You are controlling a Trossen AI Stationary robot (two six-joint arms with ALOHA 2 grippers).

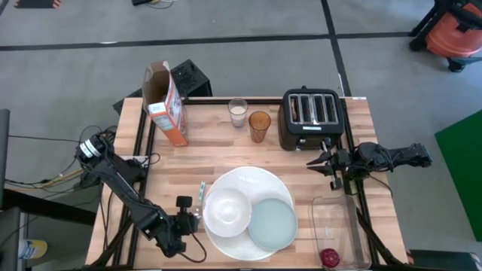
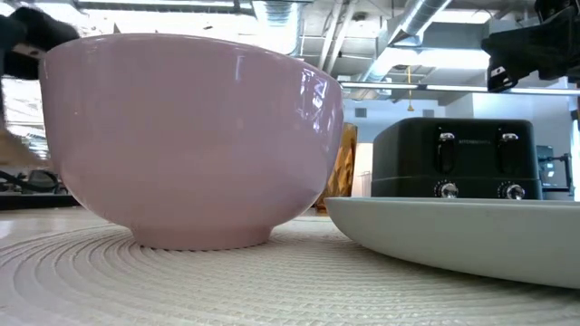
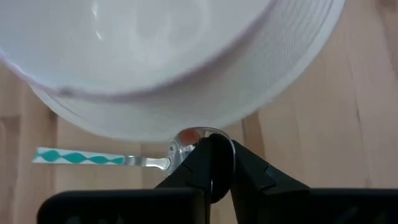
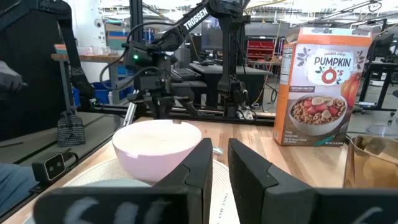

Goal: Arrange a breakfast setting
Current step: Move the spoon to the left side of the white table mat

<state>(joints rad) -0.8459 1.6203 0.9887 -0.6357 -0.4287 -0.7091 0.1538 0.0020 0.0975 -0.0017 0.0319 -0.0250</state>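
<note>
The left arm reaches in from the table's left edge, its links folded low and angled toward the near side, ending in the left gripper (image 1: 186, 218) close to the front edge. Its two dark fingers (image 3: 208, 163) are pressed together, tips meeting in a narrow wedge. The right arm stretches in level from the right side, wrist straight, with the right gripper (image 1: 319, 160) pointing left across the table. Its fingers (image 4: 200, 163) stand nearly parallel with only a slim gap between them, seemingly gripping nothing.
</note>
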